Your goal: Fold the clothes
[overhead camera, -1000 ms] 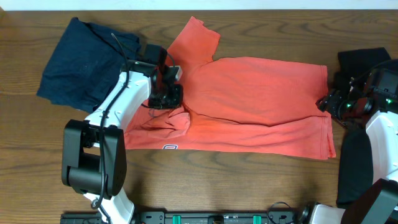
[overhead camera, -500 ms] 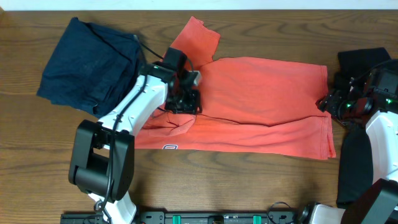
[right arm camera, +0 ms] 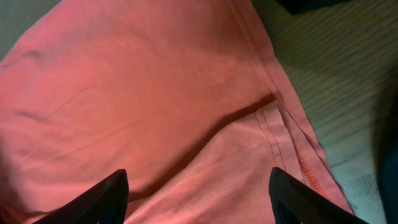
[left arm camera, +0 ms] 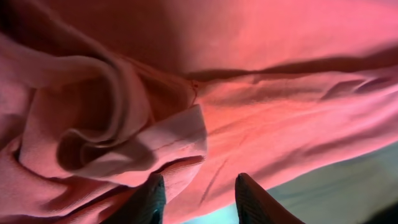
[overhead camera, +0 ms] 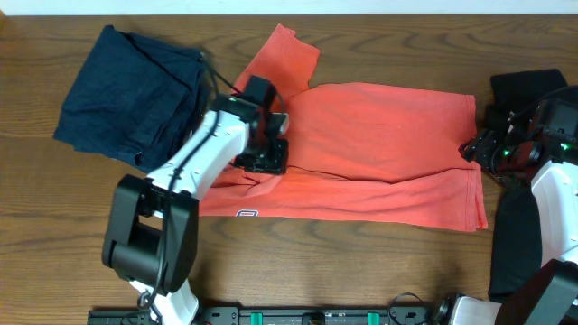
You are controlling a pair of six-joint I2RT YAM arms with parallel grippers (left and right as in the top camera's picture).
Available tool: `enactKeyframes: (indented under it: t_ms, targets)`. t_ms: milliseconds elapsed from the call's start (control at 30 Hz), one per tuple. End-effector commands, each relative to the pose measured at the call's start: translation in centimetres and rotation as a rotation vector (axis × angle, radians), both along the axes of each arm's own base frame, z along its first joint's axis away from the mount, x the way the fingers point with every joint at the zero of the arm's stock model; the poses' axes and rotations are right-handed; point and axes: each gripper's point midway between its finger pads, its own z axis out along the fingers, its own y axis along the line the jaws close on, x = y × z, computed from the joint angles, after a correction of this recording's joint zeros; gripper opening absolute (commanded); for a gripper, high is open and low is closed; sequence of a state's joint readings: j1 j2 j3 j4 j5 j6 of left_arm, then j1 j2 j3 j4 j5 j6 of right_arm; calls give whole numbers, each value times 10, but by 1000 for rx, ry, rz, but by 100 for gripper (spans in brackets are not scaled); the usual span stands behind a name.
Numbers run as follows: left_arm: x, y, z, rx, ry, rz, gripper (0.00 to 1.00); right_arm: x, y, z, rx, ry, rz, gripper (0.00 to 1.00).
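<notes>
The coral-red T-shirt (overhead camera: 379, 153) lies spread across the table's middle, folded lengthwise, with one sleeve (overhead camera: 284, 59) pointing to the far side and a small white label (overhead camera: 245, 214) at its near left edge. My left gripper (overhead camera: 262, 161) is over the shirt's bunched left end; in the left wrist view its fingers (left arm camera: 199, 193) are apart above crumpled fabric (left arm camera: 124, 124). My right gripper (overhead camera: 474, 149) is at the shirt's right hem, and its fingers (right arm camera: 199, 193) are wide open over the hem (right arm camera: 280, 124).
A dark navy garment (overhead camera: 126, 99) lies crumpled at the far left, next to the left arm. A black garment (overhead camera: 528, 86) lies at the far right behind the right arm. Bare wooden table (overhead camera: 343, 262) runs along the near edge.
My left gripper moved right along the shirt's left end, then drew back slightly toward the near side. The bunched fabric there has flattened somewhat. The right arm has not moved.
</notes>
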State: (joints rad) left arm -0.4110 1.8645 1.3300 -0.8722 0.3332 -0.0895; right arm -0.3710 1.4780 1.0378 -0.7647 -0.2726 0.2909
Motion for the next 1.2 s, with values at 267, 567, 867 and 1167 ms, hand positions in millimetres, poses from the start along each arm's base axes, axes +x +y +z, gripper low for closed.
enactKeyframes:
  t_ms: [267, 567, 867, 1167]
  targets:
    - [0, 11, -17, 283, -123, -100, 44, 6, 2, 5, -17, -21, 24, 70]
    - [1, 12, -33, 287, -138, -97, 23, 6, 1, 5, -17, -22, 24, 70]
    - [-8, 8, -11, 255, -96, -70, 6, 5, 1, 5, -17, -20, 24, 70]
    - [-32, -3, 8, 183, -42, -97, 6, 7, 1, 6, -19, -26, 23, 70]
